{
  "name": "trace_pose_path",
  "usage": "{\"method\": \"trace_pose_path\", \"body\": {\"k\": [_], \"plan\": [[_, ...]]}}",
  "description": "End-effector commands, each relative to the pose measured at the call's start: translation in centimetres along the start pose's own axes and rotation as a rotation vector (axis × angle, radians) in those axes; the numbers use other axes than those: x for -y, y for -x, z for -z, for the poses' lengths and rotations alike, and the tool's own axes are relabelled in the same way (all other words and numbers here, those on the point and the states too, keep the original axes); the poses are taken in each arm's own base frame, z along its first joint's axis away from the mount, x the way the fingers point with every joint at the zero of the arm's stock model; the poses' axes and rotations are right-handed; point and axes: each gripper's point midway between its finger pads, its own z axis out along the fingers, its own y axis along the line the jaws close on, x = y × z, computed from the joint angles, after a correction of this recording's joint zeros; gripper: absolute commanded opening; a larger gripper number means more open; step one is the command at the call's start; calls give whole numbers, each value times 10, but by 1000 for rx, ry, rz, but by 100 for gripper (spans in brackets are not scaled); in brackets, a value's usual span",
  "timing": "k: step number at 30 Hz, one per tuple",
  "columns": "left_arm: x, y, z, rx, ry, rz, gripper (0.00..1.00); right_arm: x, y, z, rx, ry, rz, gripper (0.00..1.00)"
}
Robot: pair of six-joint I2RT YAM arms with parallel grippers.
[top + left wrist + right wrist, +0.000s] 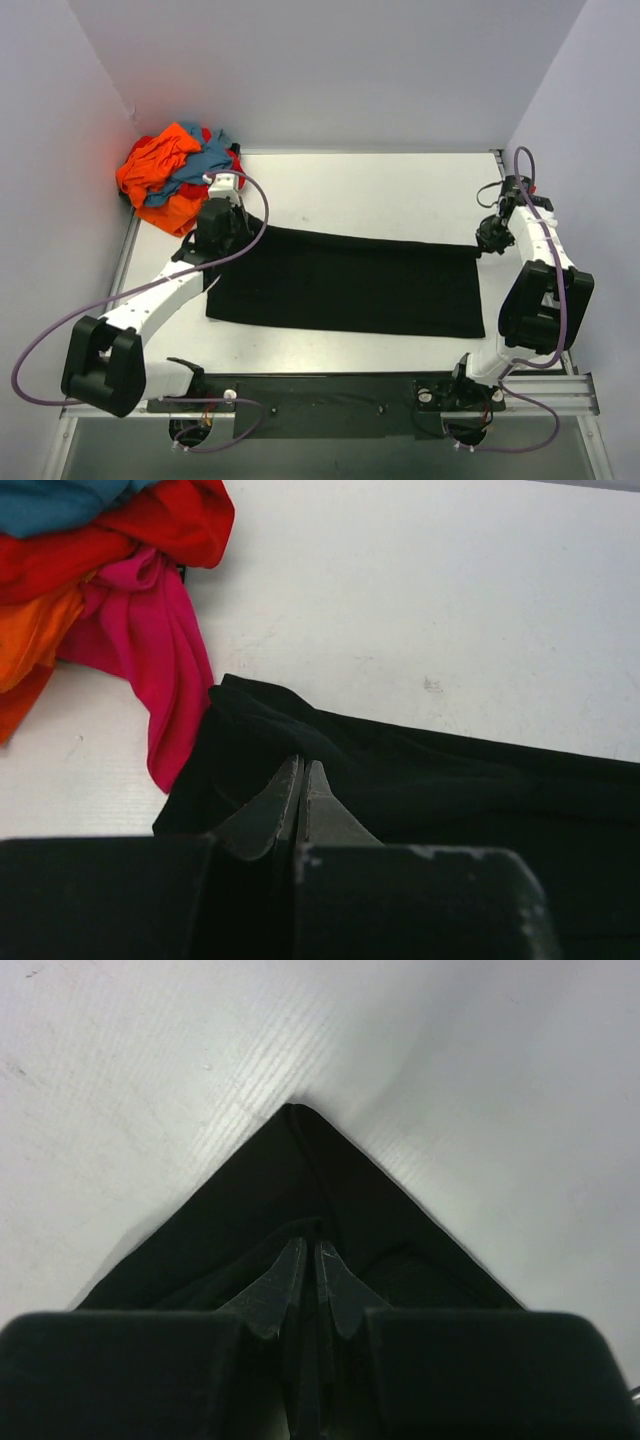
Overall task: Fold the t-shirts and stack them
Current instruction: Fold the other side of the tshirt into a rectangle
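Observation:
A black t-shirt (350,282) lies folded into a long strip across the middle of the table. My left gripper (218,232) sits at its far left corner, jaws shut on the black cloth (420,780). My right gripper (490,238) sits at its far right corner, jaws shut on the black cloth (300,1175). A pile of crumpled shirts (178,175), orange, blue, red and pink, lies at the far left corner of the table; it also shows in the left wrist view (110,590).
Grey walls enclose the white table (380,190) at the back and both sides. A dark rail (330,395) with the arm bases runs along the near edge. Purple cables loop beside both arms.

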Motion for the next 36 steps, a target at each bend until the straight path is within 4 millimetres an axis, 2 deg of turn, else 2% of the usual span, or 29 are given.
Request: {"method": "trace_pose_path", "body": {"k": [1,7,10,11,12,13,14,17,19,20,23,24,27,30,32,34,36], "plan": [[9,32,27,145,-19,59,0,18,1,11,38,-33,-42,0],[14,2,43,84,-11,64,0,33,-20,-5,-11,-36,-100,0],[8,-12,51,55,12,55,0,40,-24,-8,-7,-39,-118,0],[5,-11,56,61,24,64,0,42,-27,-8,-11,-40,-120,0],[1,-20,58,29,43,58,0,43,-30,-9,-16,-46,-124,0],[-1,-19,62,31,49,67,0,47,-35,-11,-18,-55,-128,0],[-7,-31,65,-10,68,57,0,49,-36,-10,-11,-57,-143,0],[-12,-48,72,-57,78,90,0,54,-48,-14,-17,-55,-162,0],[-15,-65,76,-99,82,119,0,59,-57,-17,-21,-62,-178,8],[-17,-74,79,-111,76,125,0,64,-63,-19,-27,-75,-178,20],[-19,-106,88,-179,60,173,0,71,-60,-16,30,-81,-191,35],[-17,-110,91,-183,41,188,0,72,-58,-15,50,-82,-188,37],[-19,-130,99,-222,28,230,0,66,-50,-1,123,-75,-139,46],[-18,-140,103,-248,14,248,0,62,-41,13,203,-115,-71,47],[-18,-145,104,-263,15,249,0,52,-39,22,245,-116,-18,49],[-19,-146,105,-267,17,248,0,40,-39,22,232,-88,9,49],[-21,-145,105,-265,29,245,0,32,-43,12,172,-88,32,46]]}}
